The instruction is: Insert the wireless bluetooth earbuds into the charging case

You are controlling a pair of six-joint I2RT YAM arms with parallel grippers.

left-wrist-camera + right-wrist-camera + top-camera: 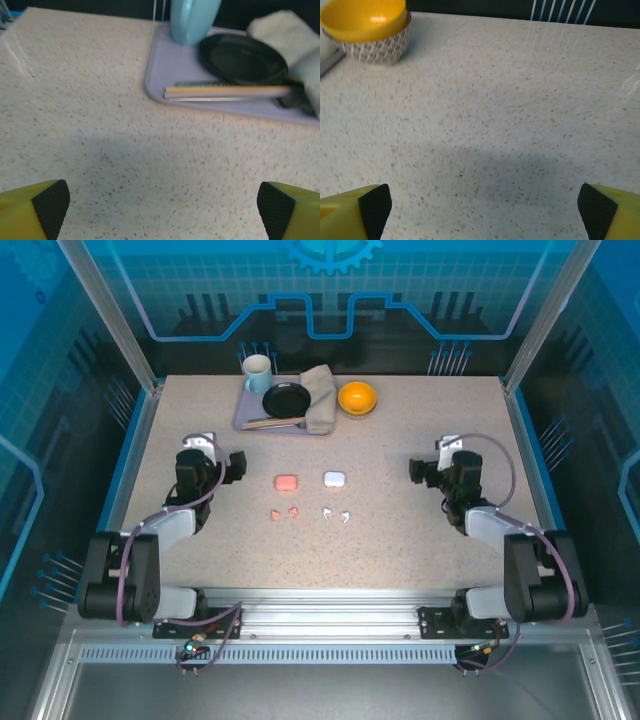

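Two salmon-pink earbuds (275, 514) (294, 511) and two white earbuds (327, 511) (345, 516) lie loose in a row at the table's middle. Just behind them sit a pink charging case (286, 483) and a white charging case (334, 479), both with lids down. My left gripper (237, 464) (162, 210) hovers at the left, open, well left of the pink case. Its black pads (50, 205) stand far apart over bare tabletop. To the right of the white case, my right gripper (418, 470) (482, 212) is also open, with nothing between its pads (374, 207).
A lilac tray (250, 408) (170, 75) at the back holds a pale blue mug (258, 370) (192, 20), a black plate (286, 400) (242, 57), chopsticks (272, 423) (225, 91) and a folded towel (320, 395) (290, 35). A yellow bowl (357, 397) (367, 30) stands beside it.
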